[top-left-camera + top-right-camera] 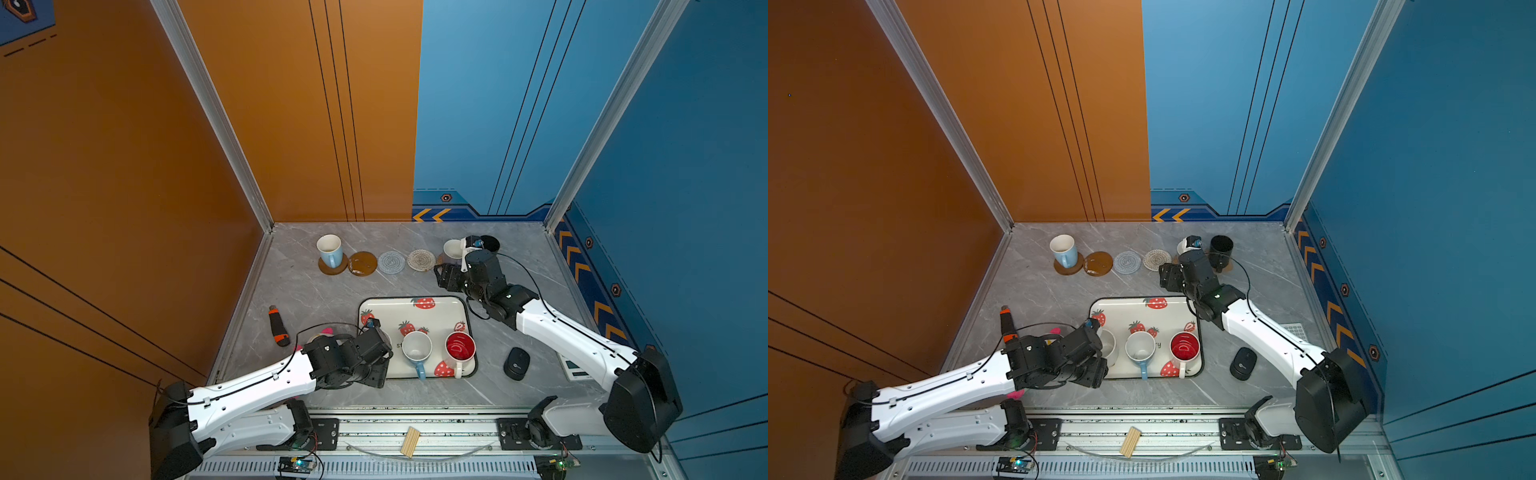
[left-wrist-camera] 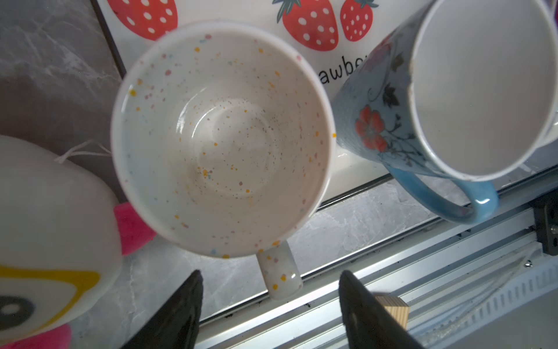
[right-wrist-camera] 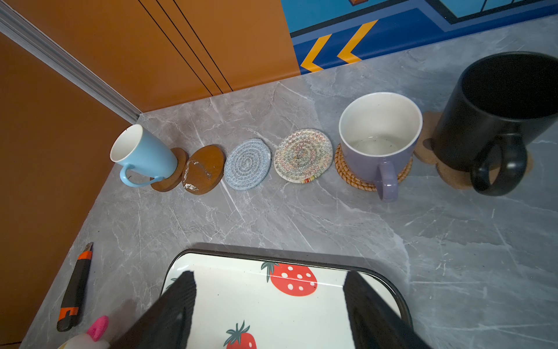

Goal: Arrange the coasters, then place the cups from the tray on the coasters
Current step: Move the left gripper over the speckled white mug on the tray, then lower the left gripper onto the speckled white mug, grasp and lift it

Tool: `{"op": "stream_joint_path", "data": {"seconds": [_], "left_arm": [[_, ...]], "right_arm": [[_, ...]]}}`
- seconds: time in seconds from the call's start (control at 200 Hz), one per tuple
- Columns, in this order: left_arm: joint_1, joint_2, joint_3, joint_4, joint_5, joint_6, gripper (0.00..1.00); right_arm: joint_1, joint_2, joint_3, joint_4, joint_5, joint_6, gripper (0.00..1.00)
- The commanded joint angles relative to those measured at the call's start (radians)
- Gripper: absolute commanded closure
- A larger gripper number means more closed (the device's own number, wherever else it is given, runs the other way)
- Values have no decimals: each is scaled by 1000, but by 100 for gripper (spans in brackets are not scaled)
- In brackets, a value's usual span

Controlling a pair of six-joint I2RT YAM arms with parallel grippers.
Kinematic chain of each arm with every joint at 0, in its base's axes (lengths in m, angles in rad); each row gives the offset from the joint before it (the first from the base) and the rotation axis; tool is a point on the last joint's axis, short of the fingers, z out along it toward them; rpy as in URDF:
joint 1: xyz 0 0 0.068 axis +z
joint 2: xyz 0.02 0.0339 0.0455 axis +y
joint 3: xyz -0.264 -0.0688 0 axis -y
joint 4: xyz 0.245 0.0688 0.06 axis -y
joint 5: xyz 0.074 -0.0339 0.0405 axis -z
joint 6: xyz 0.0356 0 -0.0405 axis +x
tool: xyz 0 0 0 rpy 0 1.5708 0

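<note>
L gripper (image 2: 270,273) spread astride speckled mug (image 2: 223,136) handle — no grip, R gripper (image 3: 268,273) spread, empty

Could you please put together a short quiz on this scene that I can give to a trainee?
1. How many mugs stand on the tray? A) two B) three C) five
2. True or false: the lavender mug stands on the grey woven coaster.
3. Fill in: in the left wrist view, the handle of the ____ mug points towards the left gripper.
Key: 1 B. 2 False: it stands on the rattan coaster; the grey woven coaster is bare. 3 The speckled mug.
</note>
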Motion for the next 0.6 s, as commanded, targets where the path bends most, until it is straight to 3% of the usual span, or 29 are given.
{"op": "stream_joint_path", "data": {"seconds": [0.0,0.31,0.596], "left_arm": [[-9,12,-15,11,-25,-18,31],[-8,84,-12,15,-16,-15,41],[-3,116,-28,46,-25,-24,57]], "right_arm": [[-7,13,0,17,-14,11,24],[-8,20,3,18,-20,11,24],[-11,33,8,17,-29,10,24]]}}
